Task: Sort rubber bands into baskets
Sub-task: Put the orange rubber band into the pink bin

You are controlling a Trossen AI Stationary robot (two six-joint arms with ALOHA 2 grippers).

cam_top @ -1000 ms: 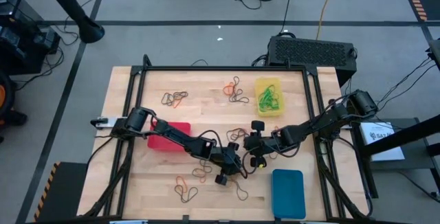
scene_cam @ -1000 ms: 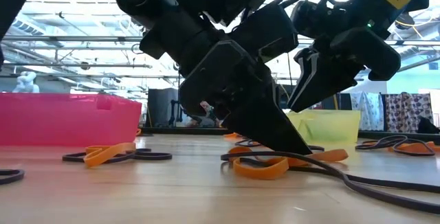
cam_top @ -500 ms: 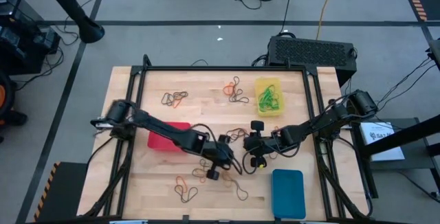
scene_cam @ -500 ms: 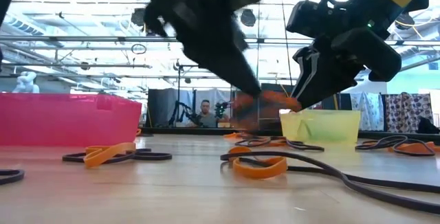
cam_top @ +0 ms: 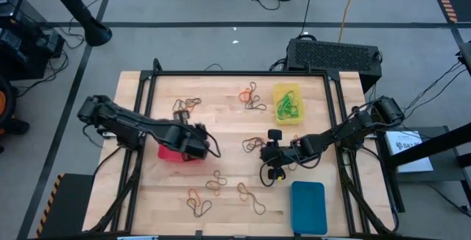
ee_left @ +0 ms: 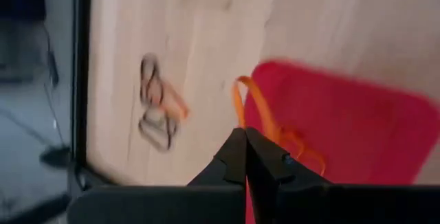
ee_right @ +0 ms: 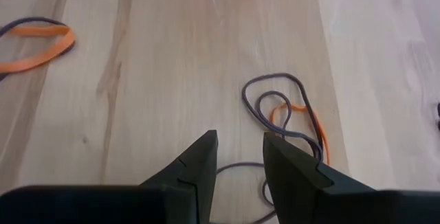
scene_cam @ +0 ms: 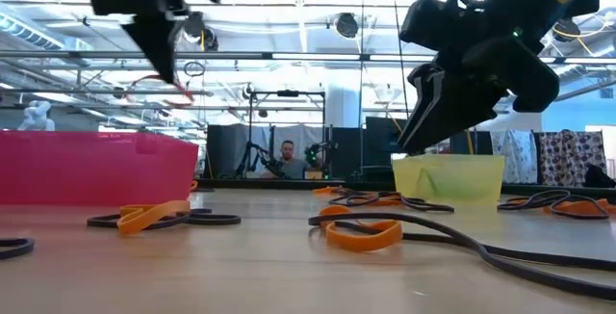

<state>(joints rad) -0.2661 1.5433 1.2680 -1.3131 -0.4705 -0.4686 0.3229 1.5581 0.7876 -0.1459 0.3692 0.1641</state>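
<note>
My left gripper [cam_top: 200, 134] hangs above the far edge of the red basket [cam_top: 173, 154], shut on an orange rubber band [ee_left: 256, 107]. My right gripper [cam_top: 263, 154] hovers a little above the table's middle, fingers slightly apart and empty, over a tangle of dark and orange bands [ee_right: 285, 114]. The yellow basket [cam_top: 288, 101] at the far right holds green bands. The blue basket [cam_top: 307, 207] stands at the near right. Loose bands lie flat on the wood [cam_top: 217, 185]. My left gripper pinches the orange band between its two fingertips, at one end of the loop [ee_left: 242, 129]. The rest of the loop sticks out past the fingertips, over the red basket's edge [ee_left: 289, 80]. In the low view the band [scene_cam: 159, 88] hangs below the fingers, clear of the table.
More band clusters lie at the far left [cam_top: 188, 106], far middle [cam_top: 252, 96], middle [cam_top: 254, 144] and near edge [cam_top: 197, 203]. A black frame [cam_top: 243, 73] runs around the table. A black box [cam_top: 335, 52] stands behind the far right corner.
My left gripper has risen from the bands near the table's middle and swung toward the left and far side, to above the red basket. It has carried the orange band along, lifted clear of the table.
</note>
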